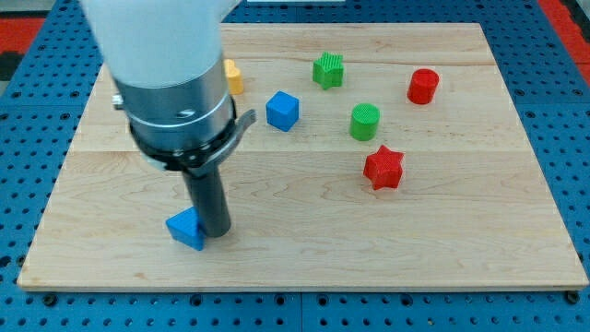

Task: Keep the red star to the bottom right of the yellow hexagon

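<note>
The red star (383,168) lies right of the board's middle. A yellow block (234,77), mostly hidden behind the arm's body, sits at the upper left; its shape cannot be made out. The red star is to the lower right of it. My tip (216,231) rests at the lower left, touching the right side of a blue triangular block (186,229).
A blue cube (283,111) lies near the top middle. A green star (328,70) is above it to the right. A green cylinder (365,122) sits just above the red star. A red cylinder (423,86) is at the upper right. The wooden board (479,240) ends on a blue pegboard.
</note>
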